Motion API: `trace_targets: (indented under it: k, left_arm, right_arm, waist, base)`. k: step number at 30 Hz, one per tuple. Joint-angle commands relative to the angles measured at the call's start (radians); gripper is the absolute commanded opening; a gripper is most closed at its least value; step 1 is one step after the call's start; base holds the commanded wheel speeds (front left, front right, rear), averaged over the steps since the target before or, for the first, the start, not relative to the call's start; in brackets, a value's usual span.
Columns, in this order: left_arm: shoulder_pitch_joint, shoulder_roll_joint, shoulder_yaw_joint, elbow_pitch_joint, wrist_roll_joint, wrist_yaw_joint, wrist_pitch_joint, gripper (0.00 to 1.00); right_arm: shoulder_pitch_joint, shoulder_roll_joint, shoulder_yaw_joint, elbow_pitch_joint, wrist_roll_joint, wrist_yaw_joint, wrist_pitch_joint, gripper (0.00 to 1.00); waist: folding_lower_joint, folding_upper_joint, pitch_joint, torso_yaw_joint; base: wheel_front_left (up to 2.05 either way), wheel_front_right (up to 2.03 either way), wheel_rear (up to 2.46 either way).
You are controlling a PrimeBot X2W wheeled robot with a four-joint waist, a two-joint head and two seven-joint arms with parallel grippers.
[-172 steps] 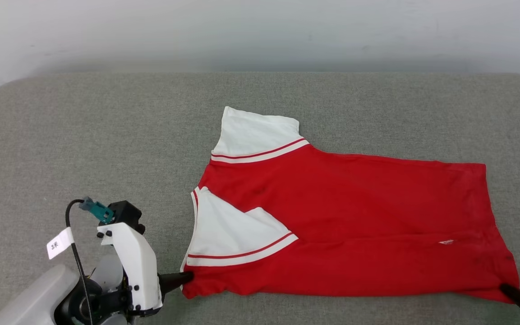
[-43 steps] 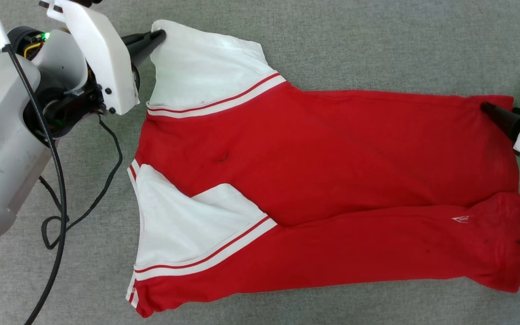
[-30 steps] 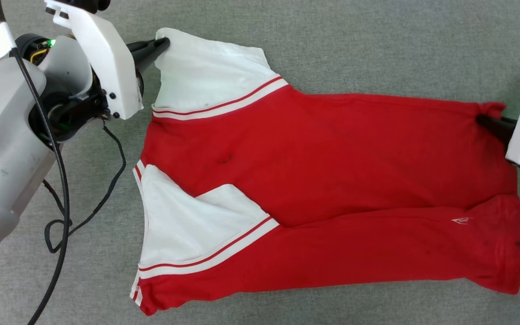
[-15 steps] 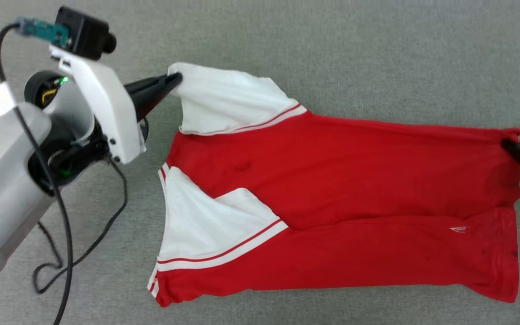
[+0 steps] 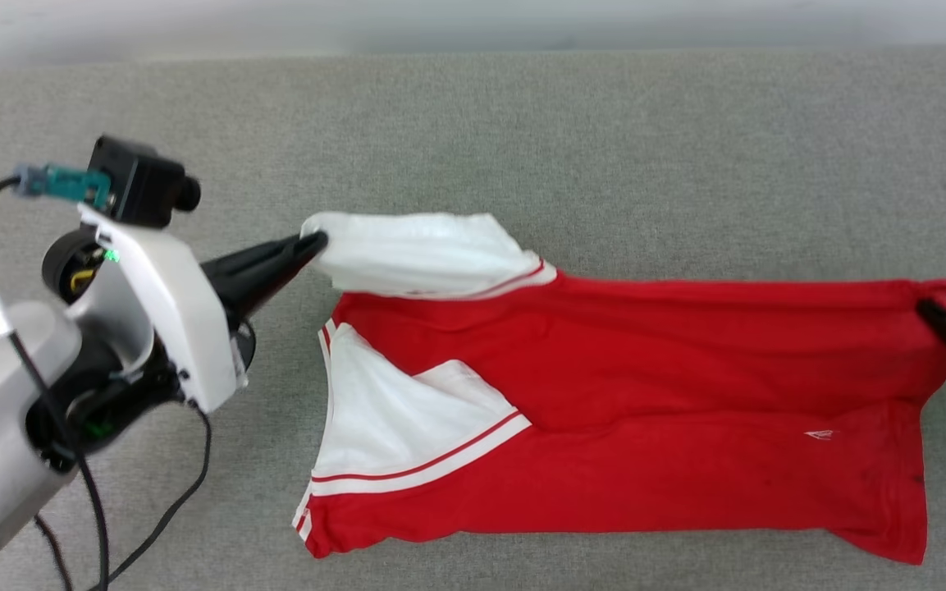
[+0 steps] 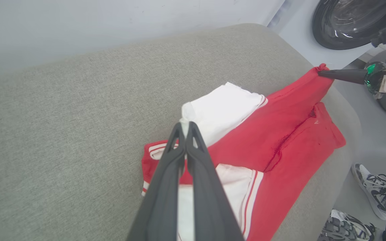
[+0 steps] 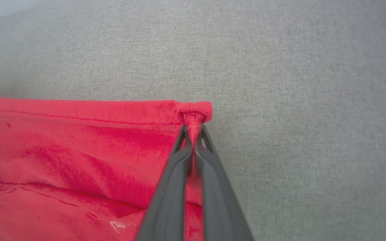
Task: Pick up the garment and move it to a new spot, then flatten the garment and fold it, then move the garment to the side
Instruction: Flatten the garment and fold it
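Red jersey, the garment (image 5: 645, 394) lies on the grey cushion (image 5: 522, 131), its long axis running across you from left to right. Your left gripper (image 5: 318, 240) is clamped on the far white sleeve (image 5: 423, 250), and your right gripper (image 5: 925, 309) is pinched on the far hem corner. You'd likely draw that lifted far edge toward you over the near half.

Grey fabric couch (image 5: 604, 123) against pale wall (image 5: 473, 20) — dark round washer door (image 6: 346, 20) beyond, pale floor (image 6: 380, 140).
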State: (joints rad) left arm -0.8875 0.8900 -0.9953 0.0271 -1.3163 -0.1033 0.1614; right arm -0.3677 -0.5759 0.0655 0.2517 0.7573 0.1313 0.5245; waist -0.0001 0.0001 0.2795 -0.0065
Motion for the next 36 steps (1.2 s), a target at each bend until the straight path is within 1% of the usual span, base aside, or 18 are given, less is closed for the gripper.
trace_targets:
  k: [1, 5, 10, 13, 16, 22, 28, 34, 35, 36]
  left_arm:
    - [0.028, 0.019, -0.002, -0.026, -0.004, 0.012, -0.012, 0.00]
    - [0.082, 0.066, -0.010, -0.100, -0.006, 0.040, -0.031, 0.00]
    - [0.143, 0.107, -0.024, -0.178, -0.012, 0.065, -0.049, 0.00]
    - [0.173, 0.127, -0.032, -0.203, -0.016, 0.075, -0.060, 0.00]
    - [0.198, 0.135, -0.043, -0.216, -0.020, 0.075, -0.064, 0.00]
    - [0.239, 0.124, -0.067, -0.215, -0.026, 0.067, -0.071, 0.00]
    - [0.262, 0.111, -0.088, -0.185, -0.029, 0.045, -0.067, 0.00]
    - [0.279, 0.089, -0.102, -0.156, -0.060, 0.031, -0.059, 0.00]
    - [0.286, 0.083, -0.107, -0.152, -0.066, 0.027, -0.056, 0.00]
    - [0.292, 0.081, -0.111, -0.148, -0.073, 0.024, -0.052, 0.00]
  right_arm:
    - [0.034, -0.005, -0.007, -0.026, 0.004, -0.001, 0.000, 0.00]
    - [0.099, -0.001, -0.023, -0.093, -0.001, -0.001, 0.015, 0.00]
    - [0.177, 0.011, -0.057, -0.166, -0.011, -0.001, 0.036, 0.00]
    - [0.220, 0.021, -0.082, -0.199, -0.018, -0.001, 0.047, 0.00]
    - [0.256, 0.038, -0.097, -0.217, -0.020, -0.001, 0.061, 0.00]
    - [0.303, 0.064, -0.110, -0.224, -0.029, -0.001, 0.070, 0.00]
    - [0.312, 0.069, -0.104, -0.207, -0.026, -0.001, 0.071, 0.00]
    - [0.315, 0.070, -0.100, -0.177, -0.021, -0.001, 0.071, 0.00]
    - [0.315, 0.070, -0.099, -0.171, -0.021, -0.001, 0.070, 0.01]
    - [0.317, 0.071, -0.096, -0.166, -0.017, -0.001, 0.076, 0.08]
  waist:
    - [0.0001, -0.0001, -0.014, 0.002]
    - [0.0001, -0.0001, -0.029, 0.000]
    - [0.0001, -0.0001, -0.039, 0.000]
    - [0.0001, -0.0001, -0.041, 0.002]
    - [0.0001, -0.0001, -0.041, 0.003]
    - [0.0001, -0.0001, -0.033, 0.004]
    - [0.0001, -0.0001, -0.022, 0.003]
    - [0.0001, -0.0001, -0.019, 0.002]
    - [0.0001, -0.0001, -0.019, 0.001]
    - [0.0001, -0.0001, -0.019, 0.001]
  base:
    - [0.00, 0.00, 0.00]
    - [0.00, 0.00, 0.00]
    - [0.00, 0.00, 0.00]
    - [0.00, 0.00, 0.00]
    - [0.00, 0.00, 0.00]
    - [0.00, 0.00, 0.00]
    - [0.00, 0.00, 0.00]
    - [0.00, 0.00, 0.00]
    - [0.00, 0.00, 0.00]
    - [0.00, 0.00, 0.00]
